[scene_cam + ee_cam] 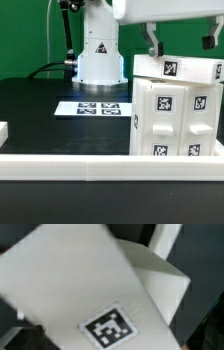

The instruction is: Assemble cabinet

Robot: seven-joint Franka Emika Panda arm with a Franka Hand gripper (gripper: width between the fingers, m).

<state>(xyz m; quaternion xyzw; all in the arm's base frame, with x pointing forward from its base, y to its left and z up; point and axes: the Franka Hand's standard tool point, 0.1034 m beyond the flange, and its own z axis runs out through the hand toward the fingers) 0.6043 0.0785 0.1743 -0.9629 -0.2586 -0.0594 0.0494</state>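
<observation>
- While the cabinet stands upright on the black worktop, it sits toward the near edge on the exterior view's right, just behind the long white border rail that runs along that edge.
- Cabinet: white plastic box; four square black-and-white tags visible on its front panels, plus one tag on the top face.
- Gripper hangs directly above the cabinet's top. Its two dark fingers are spread wide, one beyond each long side of the top face, and appear to stop just short of it; contact cannot be confirmed.
- Wrist view is filled by a tilted white panel of the cabinet with one tag near its lower part; picture is blurred, and no fingertip is clear in it.
- Marker board lies flat near the middle of the worktop, toward the far edge, well apart from the cabinet.
- Robot base, white with a triangular warning label, stands at the far edge behind the marker board.
- Green backdrop behind the worktop.
</observation>
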